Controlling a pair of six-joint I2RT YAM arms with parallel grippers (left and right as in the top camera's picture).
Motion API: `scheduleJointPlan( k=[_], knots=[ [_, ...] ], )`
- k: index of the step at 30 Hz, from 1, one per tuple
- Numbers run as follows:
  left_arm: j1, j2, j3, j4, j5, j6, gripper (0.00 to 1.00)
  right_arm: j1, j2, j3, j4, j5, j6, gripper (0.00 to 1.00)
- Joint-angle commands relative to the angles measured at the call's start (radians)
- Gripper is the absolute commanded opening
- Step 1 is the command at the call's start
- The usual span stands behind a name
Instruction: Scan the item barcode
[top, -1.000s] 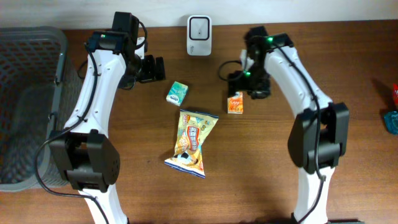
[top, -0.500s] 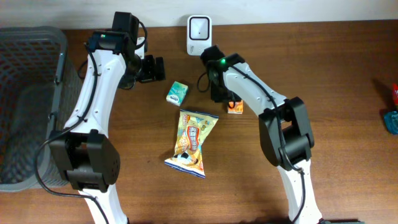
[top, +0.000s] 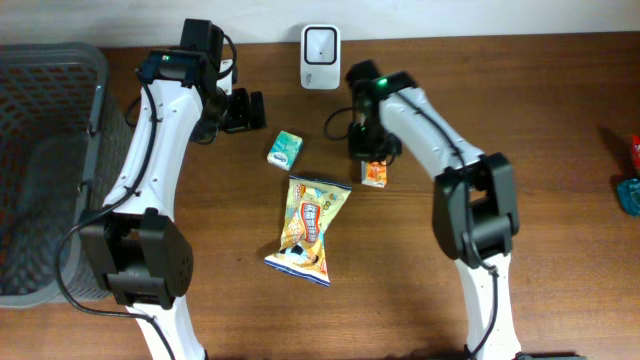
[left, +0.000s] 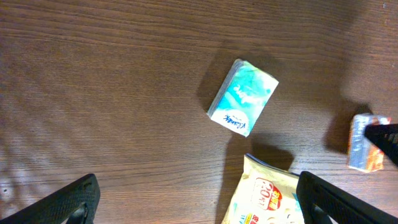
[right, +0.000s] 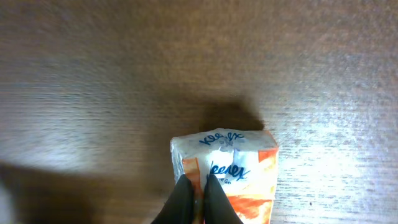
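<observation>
Operator: Since a second ago my right gripper (right: 199, 190) has gone from wide apart to pressed together, and that arm has swung toward 9 o'clock, so its tips now sit on the Kleenex pack (top: 376, 175).

Supervisor: Is it actually holding the pack?

Operator: I cannot tell. In the right wrist view the two fingers (right: 184, 198) meet over the pack's near left corner, on the orange and white wrapper. Whether any film is caught between them does not show. The pack lies flat on the table (top: 560, 110).

Supervisor: Where is it relative to the scanner?

Operator: Seen from overhead, the white scanner (top: 320, 44) stands at the table's 12 o'clock edge, and the pack lies at about 5 o'clock from it, well apart.

Supervisor: And the left side?

Operator: My left gripper (left: 198, 182) is spread wide and hangs above bare wood with nothing between its fingers. Overhead it sits at 10 o'clock from the green tissue pack (top: 285, 149), near it but not touching.

Supervisor: What else is on the table?

Operator: The green tissue pack lies at roughly 10 o'clock from the Kleenex pack. The yellow snack bag (top: 310, 228) lies at 7 o'clock from the Kleenex pack, with its top edge near both packs. The grey basket (top: 40, 70) takes up the 9 o'clock edge. At the 3 o'clock edge a red item (top: 635, 150) and a teal item (top: 630, 195) are cut off by the frame.
</observation>
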Motion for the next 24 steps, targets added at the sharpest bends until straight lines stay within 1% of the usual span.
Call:
scheduleJointPlan(
  k=[1,3,4,6,8,12,14,15,16,18,20,22,24],
  knots=[
    [0.0,0.002,0.001,0.001,0.011,0.001,0.99,-0.084,-0.073,0.031,0.005,-0.471,-0.201,0.04],
    [0.0,0.002,0.001,0.001,0.011,0.001,0.99,-0.122,-0.071,0.014,0.017,-0.705,-0.327,0.04],
    [0.0,0.002,0.001,0.002,0.011,0.001,0.99,-0.135,-0.064,0.009,0.024,-0.761,-0.338,0.04],
    [0.0,0.002,0.001,0.001,0.011,0.001,0.99,-0.144,-0.044,-0.002,0.052,-0.804,-0.338,0.04],
    [0.0,0.002,0.001,0.001,0.011,0.001,0.99,-0.144,-0.025,-0.029,0.09,-0.806,-0.314,0.04],
    [0.0,0.002,0.001,0.001,0.011,0.001,0.99,-0.187,0.022,-0.1,0.178,-0.805,-0.2,0.04],
    [0.0,0.002,0.001,0.001,0.011,0.001,0.99,-0.221,0.028,-0.129,0.192,-0.805,-0.19,0.04],
    [0.0,0.002,0.001,0.001,0.011,0.001,0.99,-0.238,0.028,-0.147,0.197,-0.8,-0.19,0.04],
    [0.0,0.002,0.001,0.001,0.011,0.001,0.99,-0.257,0.028,-0.164,0.196,-0.768,-0.19,0.07],
    [0.0,0.002,0.001,0.001,0.011,0.001,0.99,-0.283,0.028,-0.175,0.185,-0.661,-0.17,0.08],
    [0.0,0.002,0.001,0.002,0.011,0.0,0.99,-0.301,0.027,-0.175,0.165,-0.556,-0.16,0.16],
    [0.0,0.002,0.001,0.002,0.011,0.001,0.99,-0.306,0.023,-0.169,0.146,-0.493,-0.161,0.2],
    [0.0,0.002,0.001,0.001,0.011,0.001,0.99,-0.316,-0.006,-0.122,0.043,-0.429,-0.177,0.22]
  ],
)
